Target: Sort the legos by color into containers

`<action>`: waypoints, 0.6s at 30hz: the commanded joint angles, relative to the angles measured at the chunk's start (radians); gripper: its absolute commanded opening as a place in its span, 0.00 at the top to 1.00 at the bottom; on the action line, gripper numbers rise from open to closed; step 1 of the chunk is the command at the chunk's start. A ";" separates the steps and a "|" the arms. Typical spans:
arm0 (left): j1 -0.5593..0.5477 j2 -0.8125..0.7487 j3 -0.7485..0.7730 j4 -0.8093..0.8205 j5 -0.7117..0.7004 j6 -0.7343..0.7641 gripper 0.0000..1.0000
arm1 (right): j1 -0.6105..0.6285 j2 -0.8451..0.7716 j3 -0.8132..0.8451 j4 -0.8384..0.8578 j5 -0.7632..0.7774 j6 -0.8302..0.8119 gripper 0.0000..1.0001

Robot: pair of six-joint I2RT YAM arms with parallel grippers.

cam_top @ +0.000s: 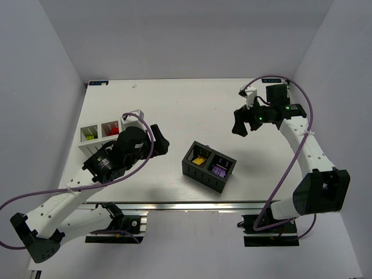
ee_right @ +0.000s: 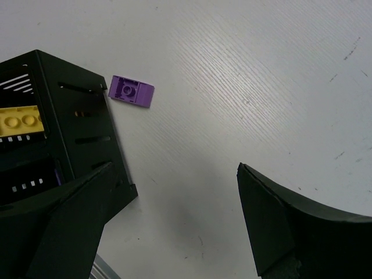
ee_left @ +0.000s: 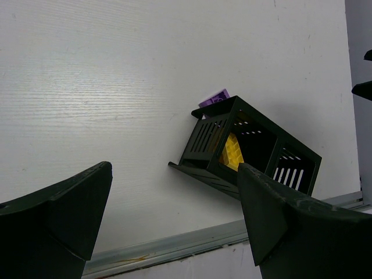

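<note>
The left tool [cam_top: 161,144] hangs released above the counter [cam_top: 174,99], its jaws wide apart with nothing between them. It sits between the white box [cam_top: 103,132] and the black box [cam_top: 209,167]. The right tool [cam_top: 243,125] is also released and empty, held over bare counter well apart from the black box, on that box's far right.

The white box stands at the left of the counter, with a green lego [cam_top: 89,136] in its left cell and a red lego [cam_top: 108,129] in its right cell. The black box stands near the middle of the counter, turned at an angle. A yellow lego [cam_top: 199,161] lies in its left cell, and purple shows in its right cell [cam_top: 219,171].

In the right wrist view, a purple lego [ee_right: 132,92] lies flat on the counter just beside an outer wall of the black box, outside it. The left wrist view shows the same piece peeking out behind the box's far corner.
</note>
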 commanded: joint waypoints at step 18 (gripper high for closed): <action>0.003 -0.010 0.023 -0.009 0.006 -0.001 0.02 | 0.007 0.146 0.058 -0.205 -0.118 -0.351 0.31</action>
